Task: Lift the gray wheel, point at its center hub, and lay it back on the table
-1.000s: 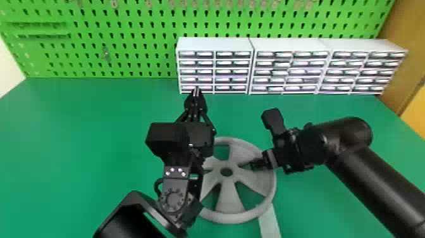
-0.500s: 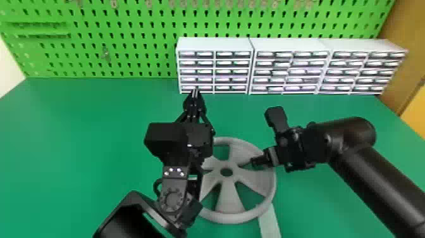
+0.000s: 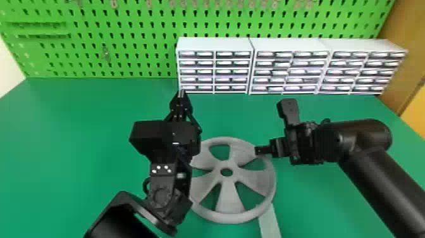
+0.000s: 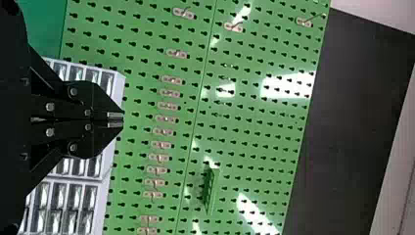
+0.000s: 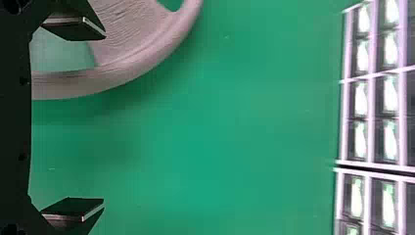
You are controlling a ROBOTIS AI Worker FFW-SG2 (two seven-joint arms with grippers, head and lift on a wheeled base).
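The gray wheel (image 3: pixel 232 204) lies on the green table, its hub hole facing up, partly covered at its left by my left arm. My left gripper (image 3: pixel 181 93) is held beyond the wheel's far left side, fingertips together with nothing between them; the left wrist view shows the left gripper (image 4: pixel 115 119) shut. At the wheel's upper right my right gripper (image 3: pixel 260 150) is over the rim. In the right wrist view the right gripper (image 5: pixel 100 120) has its fingers wide apart, one over the wheel (image 5: pixel 117 73) and the other over bare table, nothing held.
White drawer cabinets (image 3: pixel 215 44) stand in a row along the back of the table, before a green pegboard (image 3: pixel 126 41). A light gray strip (image 3: pixel 268 221) lies at the wheel's lower right. Bare table (image 3: pixel 63 142) stretches out to the left.
My right gripper has shifted slightly to the right and appears to have turned a little, now near the wheel's upper right rim. The left arm has shifted slightly to the left, and the wheel looks still.
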